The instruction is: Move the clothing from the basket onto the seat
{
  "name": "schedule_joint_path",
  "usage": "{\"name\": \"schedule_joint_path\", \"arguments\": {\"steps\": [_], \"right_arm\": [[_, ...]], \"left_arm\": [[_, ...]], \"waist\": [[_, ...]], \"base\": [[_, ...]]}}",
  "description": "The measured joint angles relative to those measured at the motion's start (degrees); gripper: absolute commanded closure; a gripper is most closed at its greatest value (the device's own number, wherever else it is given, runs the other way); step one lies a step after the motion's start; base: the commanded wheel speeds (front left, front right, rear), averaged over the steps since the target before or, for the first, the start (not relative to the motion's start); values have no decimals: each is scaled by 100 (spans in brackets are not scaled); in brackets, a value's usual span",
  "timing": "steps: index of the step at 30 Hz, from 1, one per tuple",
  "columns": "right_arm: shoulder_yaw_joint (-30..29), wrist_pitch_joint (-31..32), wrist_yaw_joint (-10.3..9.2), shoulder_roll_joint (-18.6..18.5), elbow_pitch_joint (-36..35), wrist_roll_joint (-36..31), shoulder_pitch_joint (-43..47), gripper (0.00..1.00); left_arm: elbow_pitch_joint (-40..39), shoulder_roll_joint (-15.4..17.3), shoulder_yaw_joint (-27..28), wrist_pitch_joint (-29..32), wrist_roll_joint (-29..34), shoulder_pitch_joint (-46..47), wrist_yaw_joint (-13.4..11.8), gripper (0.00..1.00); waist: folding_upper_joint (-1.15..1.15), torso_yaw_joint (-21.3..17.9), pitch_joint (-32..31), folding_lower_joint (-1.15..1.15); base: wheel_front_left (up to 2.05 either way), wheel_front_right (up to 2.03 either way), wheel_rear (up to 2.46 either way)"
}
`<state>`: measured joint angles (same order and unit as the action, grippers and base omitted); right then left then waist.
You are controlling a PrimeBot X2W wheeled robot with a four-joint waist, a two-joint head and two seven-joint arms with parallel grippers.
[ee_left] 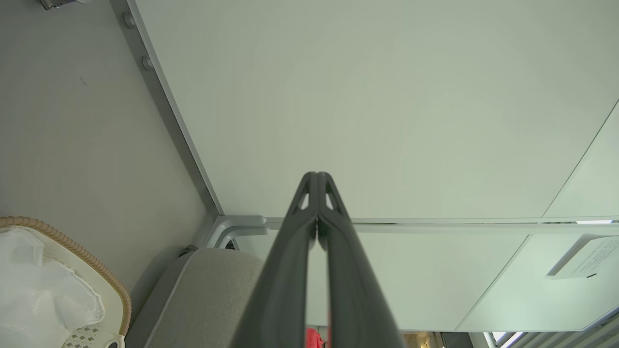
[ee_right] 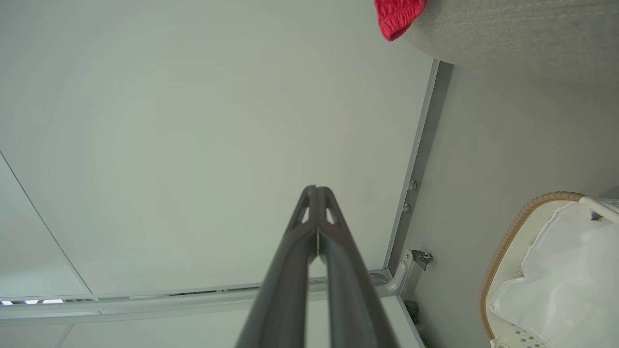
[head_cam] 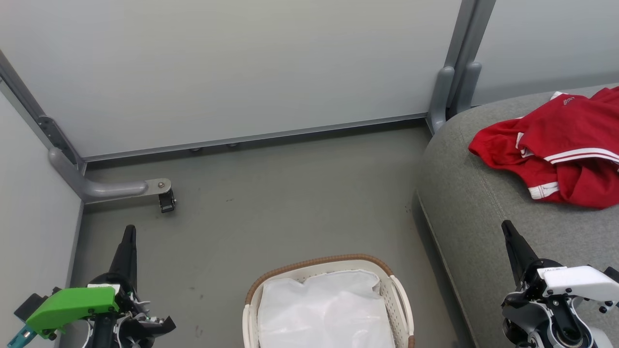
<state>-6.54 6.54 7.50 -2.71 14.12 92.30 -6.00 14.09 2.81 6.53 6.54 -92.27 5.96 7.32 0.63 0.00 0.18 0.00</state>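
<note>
**Clothing on seat; basket left with sheet**

Progress: the transfer is judged complete, or nearly so. The clothing (head_cam: 556,154) is found on the seat (head_cam: 474,227) at the far right, crumpled in a loose heap set back from the seat's near edge. No red fabric is seen in the basket (head_cam: 319,263), which stands on the floor (head_cam: 290,203) at near centre, just left of the seat. Its visible interior is covered by a white sheet (head_cam: 324,309). What lies beneath the sheet cannot be told, and the basket's near end is cut off by the frame.

Tools: the left tool (head_cam: 128,232), at near left over the floor, is closed on nothing. The right tool (head_cam: 506,227), at near right over the seat, is likewise closed and empty.

Materials:
- Clothing: soft red fabric, white stripes and cuffs, rounded folds.
- Seat: grey woven upholstery, rounded corner, stitched seam.
- Basket: oval white perforated plastic, brown woven-look rim.
- Sheet: thin, creased, faintly translucent.
- Floor: matte grey, smooth.
</note>
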Motion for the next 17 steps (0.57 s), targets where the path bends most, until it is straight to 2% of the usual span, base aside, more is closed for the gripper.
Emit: {"name": "schedule_joint_path", "arguments": {"steps": [17], "right_arm": [[0, 1, 0, 0, 0, 0, 0, 100]], "left_arm": [[0, 0, 0, 0, 0, 0, 0, 100]], "waist": [[0, 0, 0, 0]], "base": [[0, 0, 0]]}}
